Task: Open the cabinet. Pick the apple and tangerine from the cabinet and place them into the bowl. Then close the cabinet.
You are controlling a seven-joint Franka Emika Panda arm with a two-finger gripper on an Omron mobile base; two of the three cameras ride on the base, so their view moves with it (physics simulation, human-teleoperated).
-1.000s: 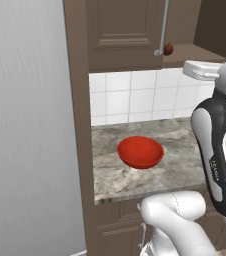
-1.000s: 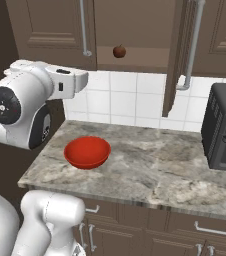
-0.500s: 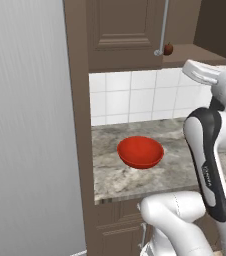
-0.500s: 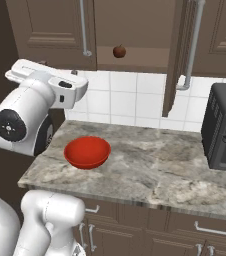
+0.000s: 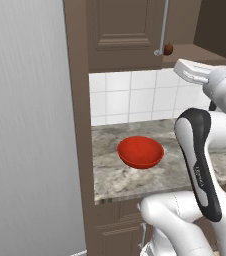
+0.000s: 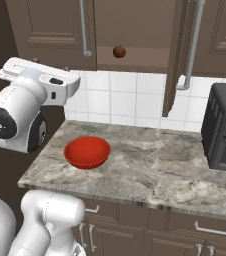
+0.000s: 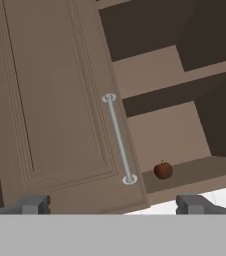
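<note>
Matt brown wood cabinet (image 7: 60,100) with a brushed metal handle (image 7: 119,140); glossy red bowl (image 6: 87,151); polished mottled stone counter (image 6: 150,170).

Red bowl (image 5: 140,152) (dark red apple (image 7: 163,170)).

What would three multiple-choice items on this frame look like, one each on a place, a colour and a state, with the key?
1. Where is the apple?
A. In the bowl
B. On the bottom shelf of the cabinet
C. On the counter beside the oven

2. What colour is the bowl?
A. Red
B. White
C. Blue

3. How does the cabinet stand?
A. Both doors shut
B. Right door swung open, left door shut
C. Both doors taken off

Key: 1 B, the dark red fruit sits at the front edge of the shelf, next to the left door's handle. 2 A, glossy red on the grey counter. 3 B, the right door stands edge-on, baring the shelves.
</note>
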